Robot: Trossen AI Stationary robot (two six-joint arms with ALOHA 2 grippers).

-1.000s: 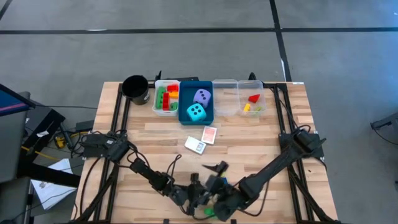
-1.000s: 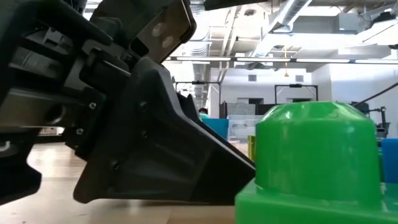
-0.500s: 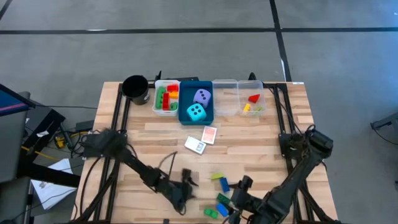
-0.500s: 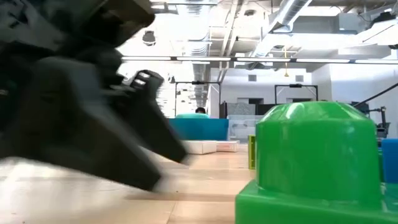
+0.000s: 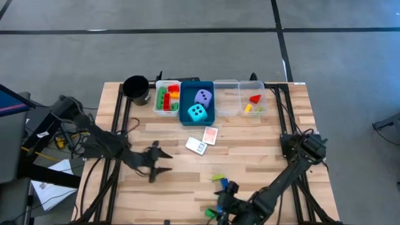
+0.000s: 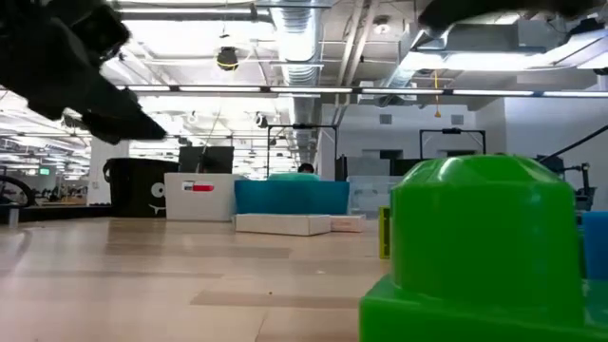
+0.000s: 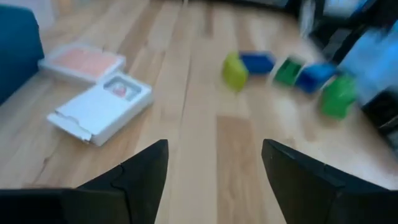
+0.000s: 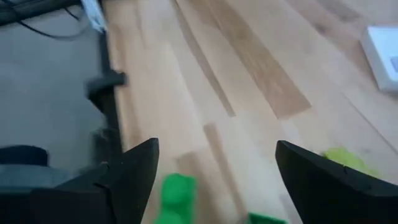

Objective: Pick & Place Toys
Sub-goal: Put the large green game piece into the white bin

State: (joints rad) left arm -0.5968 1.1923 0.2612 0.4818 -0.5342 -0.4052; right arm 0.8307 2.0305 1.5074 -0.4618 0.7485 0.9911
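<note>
L gripper [image 5: 157,164] sits over bare table [image 5: 262,144], left of the two card packs [image 5: 203,141], fingers spread, nothing between them. From its wrist cam the packs lie flat, side by side, touching or nearly so. It's angled past them, drawing up and back to the left.

R gripper [image 5: 220,211] is raised at the front edge by the loose bricks [image 5: 222,187], fingers spread wide, empty; prob. there to take one.

Both dice [image 5: 199,105] already in the blue tray [image 5: 185,114]. More bricks in the white tray [image 5: 156,102] and the clear trays [image 5: 239,111]. So mostly sorted; packs + front bricks remain.
</note>
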